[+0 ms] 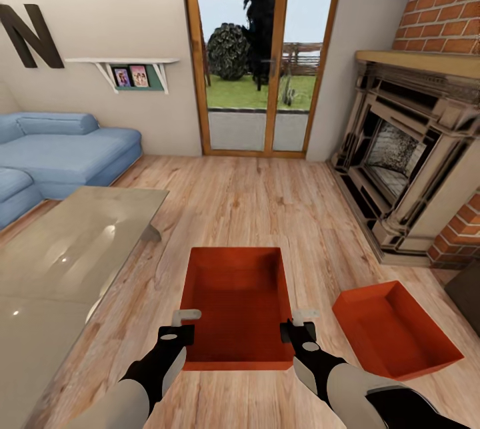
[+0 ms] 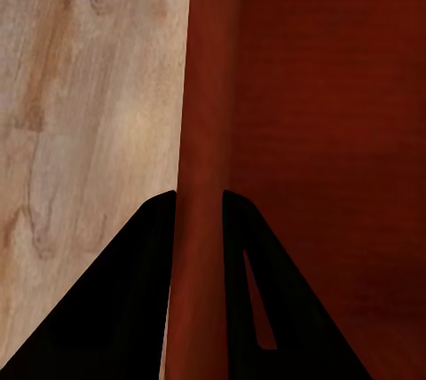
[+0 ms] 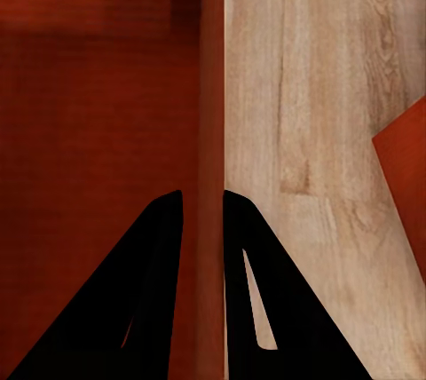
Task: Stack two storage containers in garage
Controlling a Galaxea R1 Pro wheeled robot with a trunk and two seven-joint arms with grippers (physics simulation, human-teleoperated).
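Observation:
I am in the living room, over its light wood planks [image 1: 267, 209]. One red-orange storage container [image 1: 237, 302] sits straight ahead between my arms. My left gripper [image 1: 183, 330] is shut on its left wall [image 2: 200, 87], one finger on each side. My right gripper [image 1: 298, 330] is shut on its right wall [image 3: 211, 87] in the same way. I cannot tell whether the box rests on the planks or hangs just above them. The second storage container [image 1: 393, 329] lies on the floor to the right, turned at an angle; its corner [image 3: 404, 176] shows beside my right gripper.
A glass-topped table [image 1: 67, 262] stands close on the left, with the blue sofa [image 1: 60, 149] behind it. The brick fireplace [image 1: 407, 169] fills the right side. A glass door [image 1: 260, 82] is straight ahead. A dark object [image 1: 467, 289] sits at the right edge.

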